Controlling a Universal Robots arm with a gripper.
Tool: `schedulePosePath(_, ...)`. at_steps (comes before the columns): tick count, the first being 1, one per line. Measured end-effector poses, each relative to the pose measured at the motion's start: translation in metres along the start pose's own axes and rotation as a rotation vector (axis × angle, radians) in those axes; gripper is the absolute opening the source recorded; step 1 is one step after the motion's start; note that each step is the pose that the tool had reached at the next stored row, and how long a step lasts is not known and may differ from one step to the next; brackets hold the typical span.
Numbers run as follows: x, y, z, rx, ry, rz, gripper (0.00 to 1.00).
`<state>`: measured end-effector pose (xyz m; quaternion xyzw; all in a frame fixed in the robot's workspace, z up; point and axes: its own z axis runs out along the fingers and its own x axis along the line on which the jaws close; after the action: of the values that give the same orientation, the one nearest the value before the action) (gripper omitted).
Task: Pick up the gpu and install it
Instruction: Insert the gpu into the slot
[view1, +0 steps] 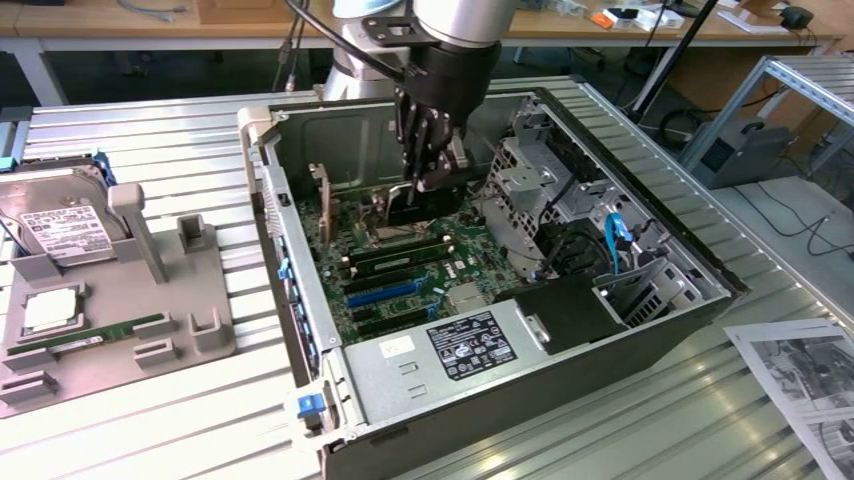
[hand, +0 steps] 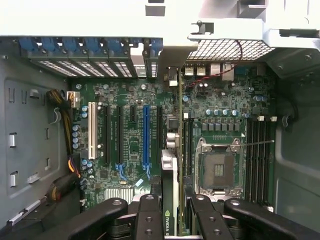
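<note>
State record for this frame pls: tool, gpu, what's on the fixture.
tool: inside the open PC case, shut on the gpu
gpu: on edge over the motherboard, between the blue slot and the CPU socket; seated or not, cannot tell
fixture: beside the case, holds a hard drive and a memory stick

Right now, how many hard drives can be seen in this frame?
1. The hard drive with a white label sits on the gray fixture at the exterior view's left, outside the computer case. The case's drive cage could hide others.
</note>
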<state>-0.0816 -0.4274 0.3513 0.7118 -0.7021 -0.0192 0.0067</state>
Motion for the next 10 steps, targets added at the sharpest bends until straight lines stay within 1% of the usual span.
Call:
schedulePosePath(4,0.006,0.0001,0.001,0.0,0.0001,0.0,0.27)
schedulePosePath(8,0.009,0.0001,0.0013,0.0,0.0001,0.0,0.27)
schedulePosePath(10,0.013,0.0001,0.0015,0.0001,0.0,0.0,0.27)
